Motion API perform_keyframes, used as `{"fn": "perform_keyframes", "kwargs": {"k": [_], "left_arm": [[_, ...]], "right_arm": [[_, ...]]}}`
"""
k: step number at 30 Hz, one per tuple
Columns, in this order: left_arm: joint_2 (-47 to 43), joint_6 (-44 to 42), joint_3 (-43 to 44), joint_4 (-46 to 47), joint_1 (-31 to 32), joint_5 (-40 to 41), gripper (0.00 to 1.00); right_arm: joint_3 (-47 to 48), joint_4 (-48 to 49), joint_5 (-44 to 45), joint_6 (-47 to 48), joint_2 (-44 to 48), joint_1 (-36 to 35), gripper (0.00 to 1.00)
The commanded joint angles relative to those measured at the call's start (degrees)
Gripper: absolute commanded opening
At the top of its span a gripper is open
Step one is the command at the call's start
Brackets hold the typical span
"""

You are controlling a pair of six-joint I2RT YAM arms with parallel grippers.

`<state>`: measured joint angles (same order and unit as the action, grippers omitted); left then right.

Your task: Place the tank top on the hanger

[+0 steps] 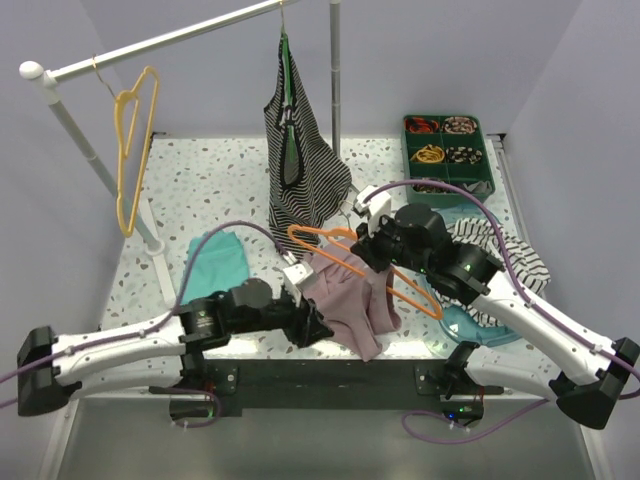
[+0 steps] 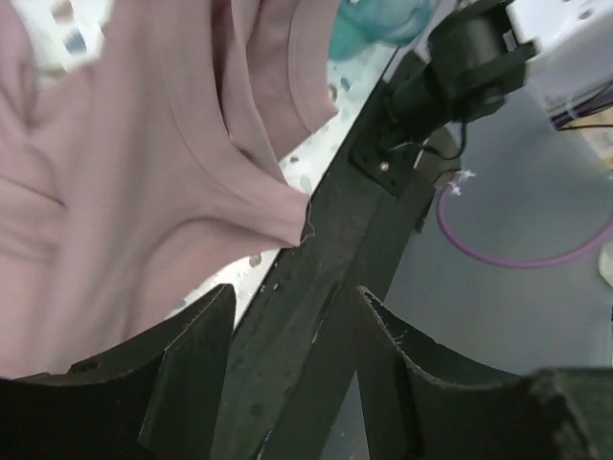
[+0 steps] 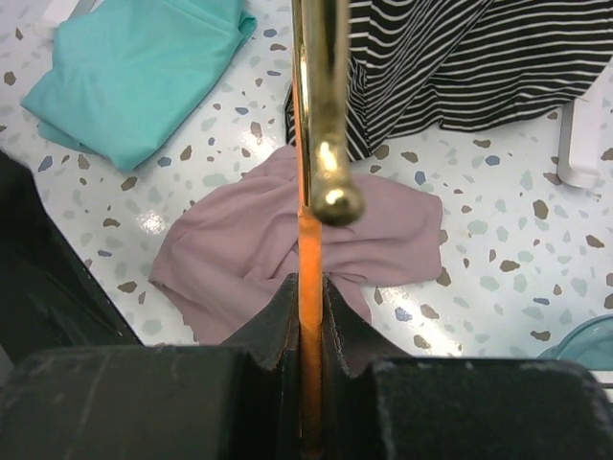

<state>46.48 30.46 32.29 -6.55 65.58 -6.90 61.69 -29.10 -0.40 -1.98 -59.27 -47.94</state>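
Right wrist view: the right gripper is pinching the orange hanger tightly, holding it over the tank top, which is lying crumpled on the table. The left gripper is about half open beside the tank top, gripping nothing.

Mauve-pink tank top, crumpled in a heap, thin orange hanger — tilted — overlapping its far edge
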Motion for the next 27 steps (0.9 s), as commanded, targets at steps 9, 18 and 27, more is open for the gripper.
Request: {"fn": "perform_keyframes", "kwargs": {"k": [9, 18, 27], "left_arm": [[32.69, 26.74, 9.62, 10.33, 14.48, 24.47, 0.59], [48.16, 34.05, 15.42, 12.53, 17.03, 25.70, 0.57], [48.88, 35.38, 15.70, 11.20, 18.88, 30.19, 0.58]], "right_arm": [[0.89, 1.94, 4.36, -2.94, -0.32, -0.05, 0.00], [0.54, 2.03, 4.62, -3.56, 0.20, -0.05, 0.00], [0.54, 2.65, 2.87, -3.91, 0.20, -0.05, 0.00]]}}
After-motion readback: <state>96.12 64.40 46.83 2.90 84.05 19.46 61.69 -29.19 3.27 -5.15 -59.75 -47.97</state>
